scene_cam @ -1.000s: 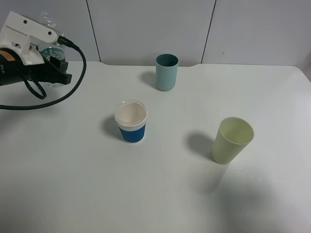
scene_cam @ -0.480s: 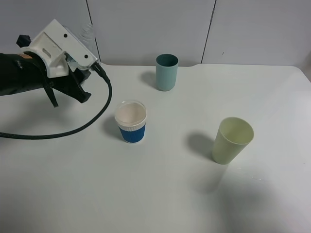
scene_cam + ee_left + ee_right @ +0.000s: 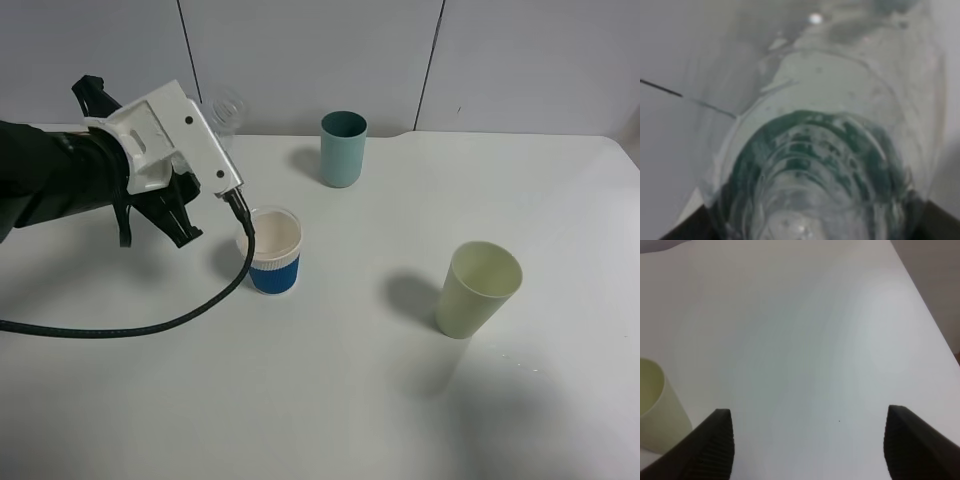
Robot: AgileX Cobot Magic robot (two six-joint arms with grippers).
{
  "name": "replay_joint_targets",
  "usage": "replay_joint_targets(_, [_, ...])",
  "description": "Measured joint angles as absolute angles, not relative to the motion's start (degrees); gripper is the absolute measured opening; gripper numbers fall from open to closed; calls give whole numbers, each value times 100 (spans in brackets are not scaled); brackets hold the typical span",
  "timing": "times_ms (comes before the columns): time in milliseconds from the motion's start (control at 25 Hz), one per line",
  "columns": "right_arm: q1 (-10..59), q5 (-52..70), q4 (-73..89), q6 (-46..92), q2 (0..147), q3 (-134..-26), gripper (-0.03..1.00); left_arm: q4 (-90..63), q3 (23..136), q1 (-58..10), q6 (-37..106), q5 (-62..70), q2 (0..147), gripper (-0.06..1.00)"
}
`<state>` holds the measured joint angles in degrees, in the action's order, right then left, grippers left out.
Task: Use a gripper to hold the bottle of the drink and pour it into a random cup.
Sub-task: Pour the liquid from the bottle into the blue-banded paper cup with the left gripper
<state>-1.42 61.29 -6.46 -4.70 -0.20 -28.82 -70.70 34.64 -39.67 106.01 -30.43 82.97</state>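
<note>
- Holding the bottle (image 3: 226,106) in my left gripper (image 3: 195,160), jaws pinching it; it hangs tilted, just far-left of the cup (image 3: 270,250).
- Pick-up seems done; pouring is not yet started.

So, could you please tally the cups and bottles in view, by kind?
Cups: 3, the blue cup, the teal cup, the green cup
Bottles: 1, the bottle
Total: 4
</note>
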Motion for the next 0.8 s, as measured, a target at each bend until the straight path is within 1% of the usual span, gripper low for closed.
replay_joint_targets(160, [-142, 6129, -646, -470, -20, -2882, 63, -7683, 3464, -4211, 11307, -3383, 8297, 51])
replay_joint_targets(280, [-142, 6129, -646, -470, -20, -2882, 63, -8033, 3464, -4251, 11654, -3560, 8297, 51])
replay_joint_targets(640, [-142, 6129, -646, -470, -20, -2882, 63, -8318, 3464, -4258, 11796, -4610, 8302, 51])
replay_joint_targets(800, [-142, 6129, -646, -470, -20, -2882, 63, -8324, 3464, -4258, 11968, -4819, 8308, 51])
